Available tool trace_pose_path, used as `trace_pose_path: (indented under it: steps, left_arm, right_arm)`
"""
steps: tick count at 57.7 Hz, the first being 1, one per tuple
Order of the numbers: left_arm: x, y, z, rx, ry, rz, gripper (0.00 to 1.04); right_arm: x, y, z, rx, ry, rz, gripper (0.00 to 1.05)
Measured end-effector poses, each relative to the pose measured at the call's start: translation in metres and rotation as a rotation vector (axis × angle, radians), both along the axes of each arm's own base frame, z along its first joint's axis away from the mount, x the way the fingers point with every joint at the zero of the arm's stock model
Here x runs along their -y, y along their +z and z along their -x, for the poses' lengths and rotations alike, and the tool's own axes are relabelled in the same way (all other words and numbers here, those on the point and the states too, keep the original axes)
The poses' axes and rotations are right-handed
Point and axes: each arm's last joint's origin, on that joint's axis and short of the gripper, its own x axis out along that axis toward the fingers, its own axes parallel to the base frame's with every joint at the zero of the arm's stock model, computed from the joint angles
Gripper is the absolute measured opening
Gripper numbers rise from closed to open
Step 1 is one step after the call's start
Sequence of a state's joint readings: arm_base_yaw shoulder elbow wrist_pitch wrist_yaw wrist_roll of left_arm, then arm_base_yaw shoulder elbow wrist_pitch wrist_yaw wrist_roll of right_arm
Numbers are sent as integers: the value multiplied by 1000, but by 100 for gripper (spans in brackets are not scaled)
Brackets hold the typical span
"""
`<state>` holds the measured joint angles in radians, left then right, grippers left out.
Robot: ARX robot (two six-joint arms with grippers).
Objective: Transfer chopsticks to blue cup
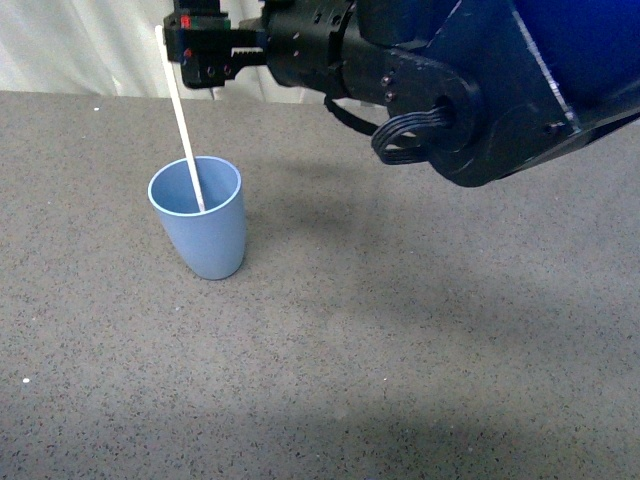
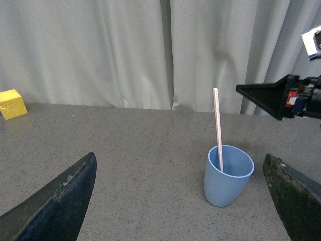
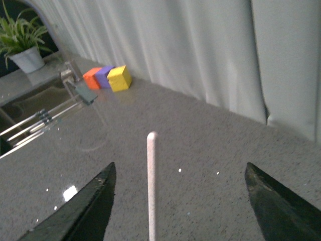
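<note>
The blue cup (image 1: 197, 230) stands upright on the grey table. The pale chopsticks (image 1: 184, 130) stand in it as one stick, lower end inside and top leaning away to the left. My right gripper (image 1: 190, 48) is drawing back open, just clear of the stick's top end. In the right wrist view the chopsticks (image 3: 151, 186) rise between the spread fingers (image 3: 88, 211), nearer one of them and touching neither. My left gripper (image 2: 175, 201) is open and empty, well above the table. The cup (image 2: 228, 175) and chopsticks (image 2: 217, 130) sit ahead of it, towards one finger (image 2: 296, 201).
White curtains (image 2: 125, 50) hang behind the table. A yellow cube (image 2: 12, 104) sits by the curtain. The right wrist view shows the yellow cube (image 3: 119, 79) beside a purple cube (image 3: 105, 75) and an orange cube (image 3: 91, 78), plus a potted plant (image 3: 25, 45) and metal rods (image 3: 40, 123).
</note>
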<state>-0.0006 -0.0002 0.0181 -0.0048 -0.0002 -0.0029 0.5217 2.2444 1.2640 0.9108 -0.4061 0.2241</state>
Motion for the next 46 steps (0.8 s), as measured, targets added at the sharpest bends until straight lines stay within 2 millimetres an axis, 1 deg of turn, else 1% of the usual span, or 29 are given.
trace_pose_path:
  steps: [1,2,5,6,7,9,10,11,13,15,17,19,20,21,23,24,26,34,46]
  left_arm:
    - [0,0,0,0,0,0,98]
    - [0,0,0,0,0,0,98]
    - [0,0,0,0,-1,0,98]
    - [0,0,0,0,-2,0,98]
    - [0,0,0,0,-2,0,98]
    - [0,0,0,0,0,0,98]
    - [0,0,0,0,0,0,98]
    - [0,0,0,0,0,0,98]
    - [0,0,0,0,1,0,98]
    - [0,0,0,0,1,0,98]
    - [0,0,0,0,0,0,98]
    - [0,0,0,0,0,0,98]
    - [0,0,0,0,0,0,98]
    - [0,0,0,0,0,0,98]
    - [0,0,0,0,0,0,98]
    - [0,0,0,0,0,0,98]
    - [0,0,0,0,0,0,98]
    - [0,0,0,0,1,0,98]
    - [0,0,0,0,0,0,98]
  right_arm:
    - [2,3,0,14,-29,-2,81]
    - [2,5,1,24,-58,2,81]
    - [14,15,8,105,-382,55,72]
    - [18,17,10,117,-436,65,70]
    - [25,21,15,134,-528,78,66]
    - [38,26,23,159,-652,103,61]
    - [43,28,26,165,-690,108,59]
    - [52,31,32,173,-757,116,55]
    - [64,34,40,180,-816,122,51]
    - [87,39,54,192,-892,136,42]
    - [98,40,62,196,-902,140,38]
    - [113,39,73,195,-913,151,30]
    - [125,37,83,189,-919,165,24]
    - [133,34,90,183,-923,176,20]
    - [144,31,101,173,-922,192,13]
    - [151,28,108,166,-919,200,7]
    - [162,27,122,162,-911,212,1]
    - [185,28,153,165,-903,209,1]
    - [207,27,184,160,-914,212,1]
